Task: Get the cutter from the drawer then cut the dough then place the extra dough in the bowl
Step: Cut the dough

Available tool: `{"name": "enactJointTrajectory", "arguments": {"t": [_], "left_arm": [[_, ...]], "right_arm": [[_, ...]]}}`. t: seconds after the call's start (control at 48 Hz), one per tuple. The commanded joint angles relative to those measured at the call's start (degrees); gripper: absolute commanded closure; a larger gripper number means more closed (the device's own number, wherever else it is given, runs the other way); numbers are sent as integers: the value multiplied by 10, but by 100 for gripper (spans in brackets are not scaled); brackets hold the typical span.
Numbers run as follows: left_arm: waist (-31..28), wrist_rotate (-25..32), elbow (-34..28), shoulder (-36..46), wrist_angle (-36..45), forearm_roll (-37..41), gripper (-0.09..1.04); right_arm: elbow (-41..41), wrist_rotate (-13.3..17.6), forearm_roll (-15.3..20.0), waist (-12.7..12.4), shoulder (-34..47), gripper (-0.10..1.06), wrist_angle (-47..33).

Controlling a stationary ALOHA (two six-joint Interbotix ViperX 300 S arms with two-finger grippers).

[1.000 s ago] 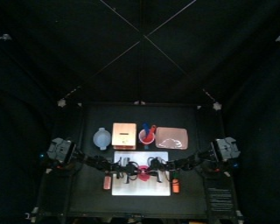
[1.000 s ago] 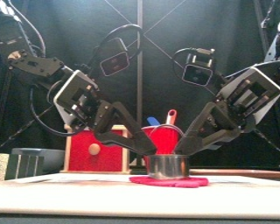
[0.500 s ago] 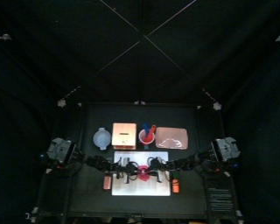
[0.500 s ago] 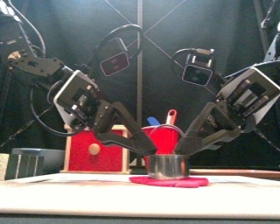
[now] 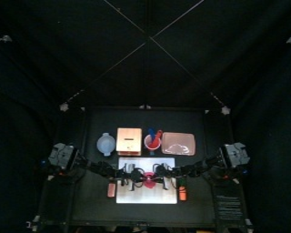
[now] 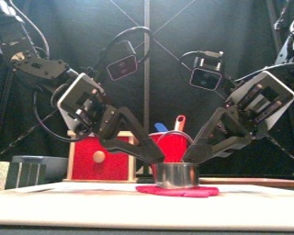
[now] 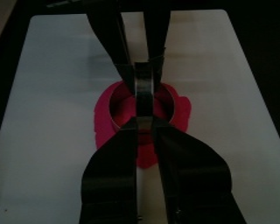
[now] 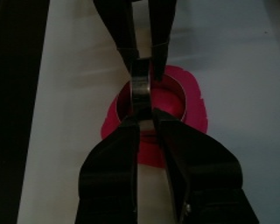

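I'm watching the left gripper (image 7: 146, 122) clenching one wall of the cutter (image 6: 176, 174), a short, shiny metal ring sitting on the flat, uneven-edged pink dough (image 6: 176, 191) at the middle of the smooth white board (image 5: 130, 197). The right gripper (image 8: 146, 122) is clenching the opposite wall.

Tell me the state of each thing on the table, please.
cutter: upright on the dough, gripped from both sides.
dough: flat on the white board, cutter on it.
left gripper: jaws shut on the cutter.
right gripper: jaws shut on the cutter.
red cup: upright, blue knife inside.
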State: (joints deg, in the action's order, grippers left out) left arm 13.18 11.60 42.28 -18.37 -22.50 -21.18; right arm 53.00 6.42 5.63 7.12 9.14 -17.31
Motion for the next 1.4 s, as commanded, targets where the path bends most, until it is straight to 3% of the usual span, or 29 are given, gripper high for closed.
{"name": "enactJointTrajectory", "arguments": {"t": [0.021,0.354,0.688,1.042,1.396], "left_arm": [[-2,0,11,-29,40,-2,49],[-2,-1,11,-36,43,-3,49],[11,-3,6,-35,53,-12,49],[0,1,6,-33,53,-11,49],[-4,2,10,-11,39,-4,47]], "right_arm": [[7,5,1,-29,62,46,43],[-5,4,0,-29,63,46,57],[-24,5,-42,-52,63,46,57],[-20,11,-36,-50,62,46,67],[-23,9,-47,-47,-4,46,64]]}}
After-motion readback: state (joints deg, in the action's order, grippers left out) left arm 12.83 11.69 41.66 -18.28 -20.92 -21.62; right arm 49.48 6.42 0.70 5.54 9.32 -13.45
